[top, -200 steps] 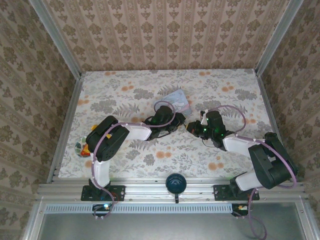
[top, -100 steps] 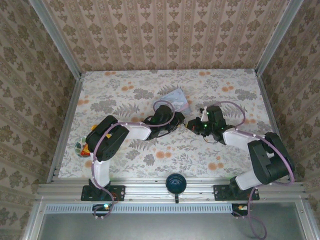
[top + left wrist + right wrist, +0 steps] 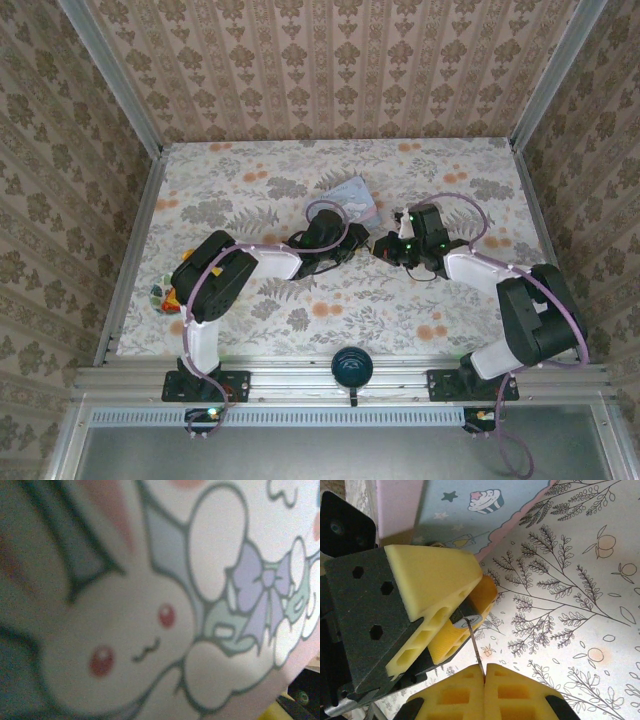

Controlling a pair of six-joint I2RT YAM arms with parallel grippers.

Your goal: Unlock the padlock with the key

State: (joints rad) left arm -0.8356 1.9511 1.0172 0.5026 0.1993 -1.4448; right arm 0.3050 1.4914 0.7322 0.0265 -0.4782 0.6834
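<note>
The right tool (image 3: 485, 669) clenches the key (image 3: 474, 647), a thin dark sliver whose tip meets the padlock (image 3: 465, 619) just above, small, dark, silver-faced, gripped by the left tool (image 3: 475, 605) between yellow fingers (image 3: 435, 575).

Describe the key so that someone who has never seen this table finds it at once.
On the floral table, just beside the pale blue tin, the two grippers meet. The key is the thin dark metal sliver pinched in the right gripper, its tip at the padlock held by the left gripper. Beside the chunky yellow fingers, it alone is wire-thin.
</note>
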